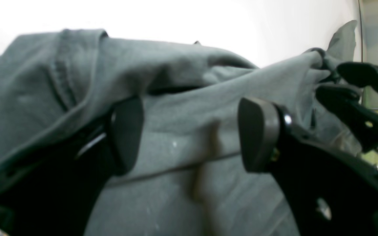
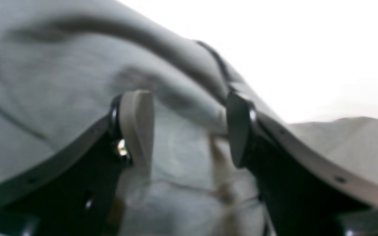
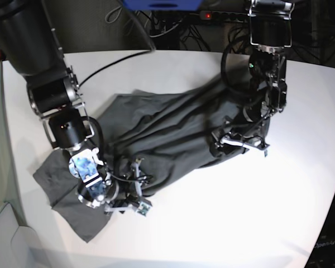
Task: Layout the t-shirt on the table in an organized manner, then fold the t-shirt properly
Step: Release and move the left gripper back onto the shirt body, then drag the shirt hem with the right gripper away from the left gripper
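Left tool [image 3: 239, 140]: parted, nothing gripped, lowered over bunched t-shirt [image 3: 167, 131]. Right tool [image 3: 125, 192]: parted astride a fold, likewise gripless. Garment spread diagonally across surface [image 3: 223, 223], unflattened, presumably awaiting regrasp.

Dark bkgd w/ tangled cables [image 3: 173, 28], power strip [image 3: 223, 15].

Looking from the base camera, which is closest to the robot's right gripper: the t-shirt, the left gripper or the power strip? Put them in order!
1. t-shirt: directly under the right gripper.
2. left gripper: across the shirt, on the view's right.
3. power strip: at the back, beyond the table.
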`<state>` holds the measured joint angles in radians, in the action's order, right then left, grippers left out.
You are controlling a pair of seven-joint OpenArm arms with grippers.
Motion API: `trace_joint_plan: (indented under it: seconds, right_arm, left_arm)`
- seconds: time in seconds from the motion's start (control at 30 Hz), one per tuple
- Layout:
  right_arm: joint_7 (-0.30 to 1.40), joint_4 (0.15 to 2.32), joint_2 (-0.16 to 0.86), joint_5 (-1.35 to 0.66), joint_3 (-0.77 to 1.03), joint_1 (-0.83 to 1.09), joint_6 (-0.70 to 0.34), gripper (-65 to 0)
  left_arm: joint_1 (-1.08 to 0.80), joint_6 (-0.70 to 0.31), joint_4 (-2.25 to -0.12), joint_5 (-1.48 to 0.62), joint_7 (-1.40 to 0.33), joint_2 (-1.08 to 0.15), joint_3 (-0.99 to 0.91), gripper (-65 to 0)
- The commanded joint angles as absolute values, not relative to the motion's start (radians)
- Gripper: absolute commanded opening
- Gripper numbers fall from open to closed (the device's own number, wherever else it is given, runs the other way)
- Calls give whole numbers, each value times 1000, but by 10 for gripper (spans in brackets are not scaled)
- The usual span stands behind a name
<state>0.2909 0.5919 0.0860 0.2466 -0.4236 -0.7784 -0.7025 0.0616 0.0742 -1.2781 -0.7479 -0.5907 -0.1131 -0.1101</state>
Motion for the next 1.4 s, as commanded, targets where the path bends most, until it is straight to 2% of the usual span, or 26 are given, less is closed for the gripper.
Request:
trace_joint_plan:
  seconds: [0.0,0.47,0.93,1.13,1.37]
  right_arm:
    - [257,596,85,229,-418,-832,-698,-290]
    - [199,593,90,229,-363,-831,-698,-290]
    - [140,591,67,228,-361,-808,-698,-291]
    - [113,590,67,226,-361,-797,-698,-291]
    - [68,590,67,226,-361,-765,-698,-291]
  left_arm:
    - [53,113,-1274,-716,-634,-117,-111,-197]
    - [39,111,-1264,-723,-634,-240,-111,-197]
    - [31,111,-1264,-716,-638,-248,-107,-197]
    - [33,110,-1274,-714,-728,-288,-111,-197]
    - [5,110,-1277,-725,-739,-363,-110,-197]
